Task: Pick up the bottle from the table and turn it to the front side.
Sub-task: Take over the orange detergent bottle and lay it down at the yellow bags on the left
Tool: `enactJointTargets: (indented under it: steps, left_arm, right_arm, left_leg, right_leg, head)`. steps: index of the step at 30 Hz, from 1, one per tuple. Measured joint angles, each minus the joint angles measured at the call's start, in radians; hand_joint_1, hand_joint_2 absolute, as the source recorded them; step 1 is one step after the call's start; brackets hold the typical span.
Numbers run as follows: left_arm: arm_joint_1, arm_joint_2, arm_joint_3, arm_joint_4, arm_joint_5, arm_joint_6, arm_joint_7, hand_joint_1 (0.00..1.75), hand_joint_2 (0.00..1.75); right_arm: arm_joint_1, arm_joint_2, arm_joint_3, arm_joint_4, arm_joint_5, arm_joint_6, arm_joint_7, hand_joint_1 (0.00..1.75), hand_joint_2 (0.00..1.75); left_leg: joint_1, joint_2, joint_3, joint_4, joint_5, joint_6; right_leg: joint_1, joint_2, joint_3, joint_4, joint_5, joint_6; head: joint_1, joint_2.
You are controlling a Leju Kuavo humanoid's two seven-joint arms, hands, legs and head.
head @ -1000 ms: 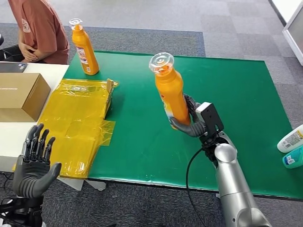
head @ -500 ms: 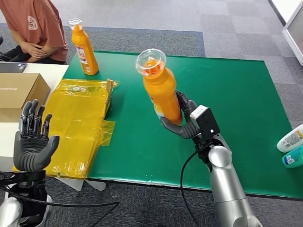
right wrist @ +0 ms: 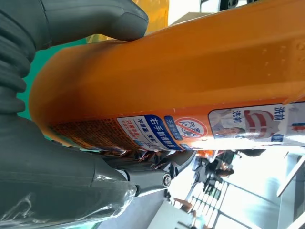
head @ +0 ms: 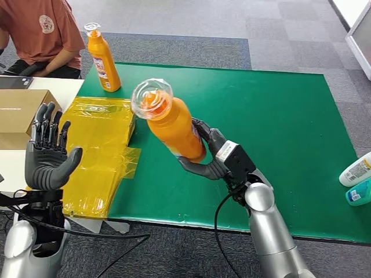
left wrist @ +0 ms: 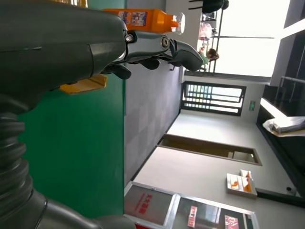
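Gripping the orange bottle (head: 175,124) aloft over the green mat (head: 284,133), the right hand (head: 210,156) is mid-turn; the left hand (head: 48,156) moves up and to the right, fingers spread. Next likely comes bringing the left hand and the bottle together.
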Motion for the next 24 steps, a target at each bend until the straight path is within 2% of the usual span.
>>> enactJointTargets:
  steps: [5, 10, 24]
  left_arm:
    - [-0.014, 0.000, -0.010, 0.009, 0.002, -0.002, 0.004, 0.00, 1.75]
    - [-0.037, 0.002, -0.082, 0.045, 0.052, -0.064, 0.036, 0.00, 1.75]
    - [-0.091, 0.009, -0.221, 0.048, 0.077, -0.081, 0.055, 0.00, 1.75]
  right_arm:
    - [-0.002, 0.003, 0.017, 0.000, 0.001, 0.003, -0.001, 1.75, 1.75]
    - [-0.012, 0.005, 0.059, 0.000, -0.003, 0.002, -0.002, 1.75, 1.75]
    - [-0.031, 0.005, 0.060, 0.009, -0.011, -0.009, -0.006, 1.75, 1.75]
  left_leg:
    - [0.000, 0.000, 0.000, 0.000, 0.000, 0.000]
    - [0.000, 0.000, 0.000, 0.000, 0.000, 0.000]
    - [0.000, 0.000, 0.000, 0.000, 0.000, 0.000]
  right_leg:
    - [0.000, 0.000, 0.000, 0.000, 0.000, 0.000]
    - [0.000, 0.000, 0.000, 0.000, 0.000, 0.000]
    - [0.000, 0.000, 0.000, 0.000, 0.000, 0.000]
  head:
    - [0.000, 0.000]
    - [0.000, 0.000]
    - [0.000, 0.000]
